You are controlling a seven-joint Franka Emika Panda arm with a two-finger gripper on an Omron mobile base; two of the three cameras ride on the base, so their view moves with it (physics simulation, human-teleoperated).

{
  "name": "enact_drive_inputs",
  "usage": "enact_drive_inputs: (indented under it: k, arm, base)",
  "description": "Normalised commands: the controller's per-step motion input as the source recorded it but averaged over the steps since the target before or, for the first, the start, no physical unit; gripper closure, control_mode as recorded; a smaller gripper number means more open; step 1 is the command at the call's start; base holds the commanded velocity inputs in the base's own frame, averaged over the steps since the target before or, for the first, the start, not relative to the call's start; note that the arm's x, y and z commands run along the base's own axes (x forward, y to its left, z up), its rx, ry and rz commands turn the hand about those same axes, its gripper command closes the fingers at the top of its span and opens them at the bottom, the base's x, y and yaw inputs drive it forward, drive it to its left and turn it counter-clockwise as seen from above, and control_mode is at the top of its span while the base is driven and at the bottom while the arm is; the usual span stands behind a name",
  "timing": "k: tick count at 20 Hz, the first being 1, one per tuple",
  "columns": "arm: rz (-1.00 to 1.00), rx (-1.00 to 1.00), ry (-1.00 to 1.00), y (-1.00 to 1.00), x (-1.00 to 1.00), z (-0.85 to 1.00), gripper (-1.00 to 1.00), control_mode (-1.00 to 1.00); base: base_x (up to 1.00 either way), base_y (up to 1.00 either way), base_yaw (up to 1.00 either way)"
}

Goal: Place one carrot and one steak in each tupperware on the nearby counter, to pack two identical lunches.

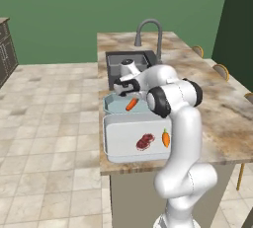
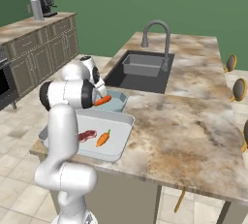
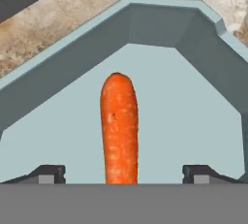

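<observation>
Spread gripper fingertips flank 1 carrot lying in the small blue-grey octagonal tupperware.

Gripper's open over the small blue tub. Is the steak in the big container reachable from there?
Probably yes. The steak lies uncovered in the big container, beside a carrot, close under the arm. Gripper is open; nothing blocks.

Orange carrot in the small blue-grey octagonal tupperware; rectangular one holds steak and carrot.

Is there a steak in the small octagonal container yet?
No. The small octagonal container has a carrot in it, no steak.
</observation>
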Motion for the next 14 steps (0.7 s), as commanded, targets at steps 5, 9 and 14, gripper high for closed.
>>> enact_drive_inputs:
  k: [5,9,14]
  arm:
    - [0.00,0.00,-0.30,-0.09,-1.00,0.54,-1.00,-1.00]
    - [-0.03,0.01,-0.36,-0.08,-1.00,0.76,-1.00,-1.00]
    - [-0.13,0.15,-0.20,-0.14,-1.00,0.96,-1.00,-1.00]
  base:
    - [0.00,0.00,0.00]
    - [0.00,0.00,0.00]
    - [0.00,0.00,0.00]
